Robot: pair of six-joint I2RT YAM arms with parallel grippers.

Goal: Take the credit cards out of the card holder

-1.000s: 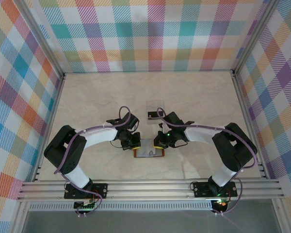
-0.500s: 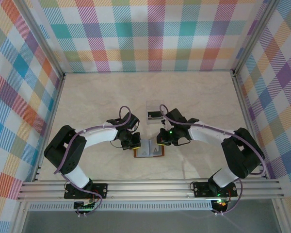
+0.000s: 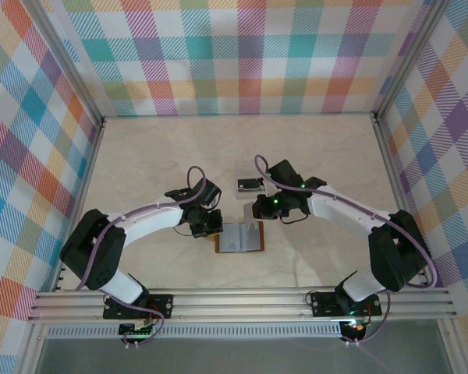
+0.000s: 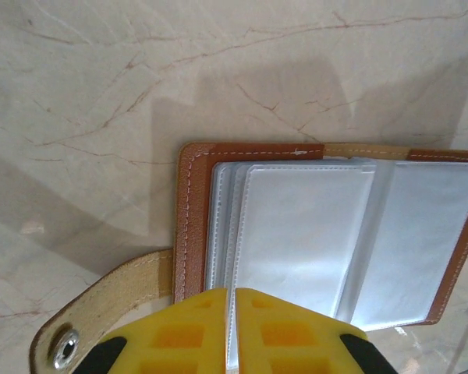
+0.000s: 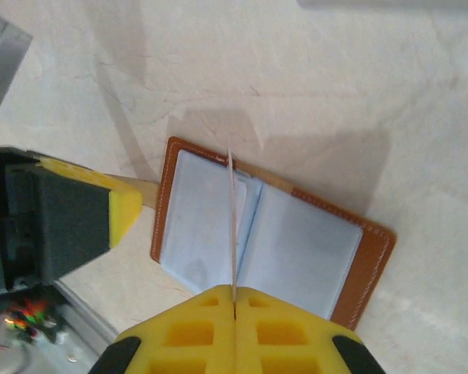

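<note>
The card holder (image 3: 240, 239) lies open and flat on the pale marbled counter (image 3: 156, 156), near its front edge and between the two arms. We see the left arm (image 3: 140, 222) reach in from the left and the right arm (image 3: 351, 212) from the right, both bent toward the middle. The left pincer (image 4: 234, 298) sits at the holder's left edge, just where the strap joins the leather. Its yellow fingers (image 4: 179, 327) are pressed together with only a thin slit between them, and we cannot tell whether anything is pinched there. The right pincer (image 5: 234, 298) hangs above the open holder, fingers closed tight on a credit card (image 5: 232, 226). In the right wrist view this card is edge-on, a thin pale line standing over the fold. Inside the brown cover we see clear sleeves (image 4: 304, 241), fanned slightly at the left page. Beyond the holder, toward the back wall, a clear plastic square (image 3: 248, 170) rests on the counter, and a second card (image 3: 249, 185), pale with a dark band, lies on its near part. The snap tab (image 4: 101, 312) lies flat to the holder's left, its metal stud (image 4: 64, 348) facing up.
</note>
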